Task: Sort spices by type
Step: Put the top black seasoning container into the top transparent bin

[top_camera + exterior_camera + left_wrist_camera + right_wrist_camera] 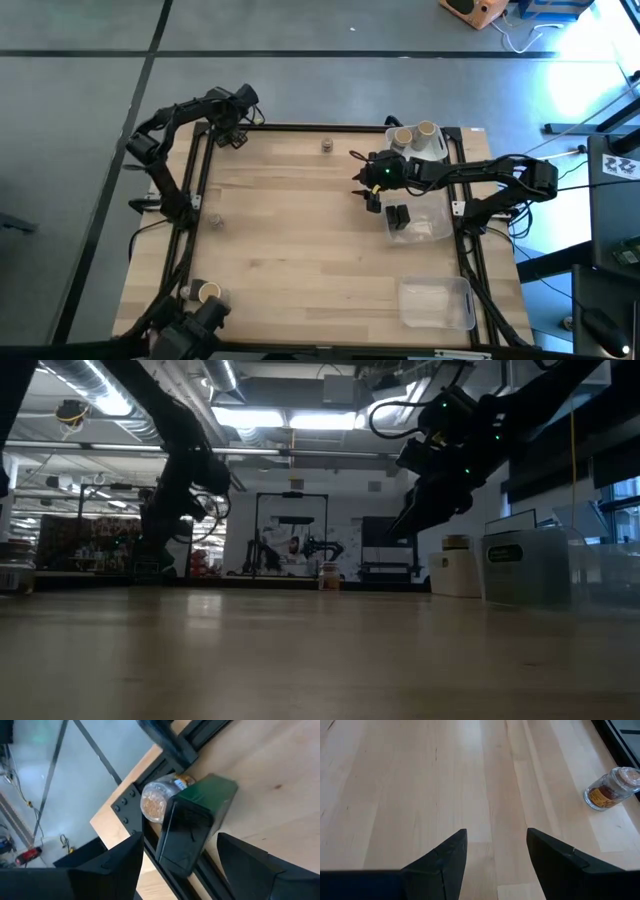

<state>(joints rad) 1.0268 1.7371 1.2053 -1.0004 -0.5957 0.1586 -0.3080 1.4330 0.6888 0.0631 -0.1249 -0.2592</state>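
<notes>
Left gripper [232, 137] sits at the table's far-left corner, fingers apart around nothing, a dark block [192, 822] and a clear jar [159, 800] just ahead. A tan-topped jar [209, 292] stands near-left. A small jar [327, 146] stands at the far edge, centre. Right gripper [364, 186] hovers right of centre, fingers apart, empty, beside a clear tray [432, 222] holding dark blocks [397, 216]. Tan-topped jars [414, 134] fill the far-right tray [440, 150].
</notes>
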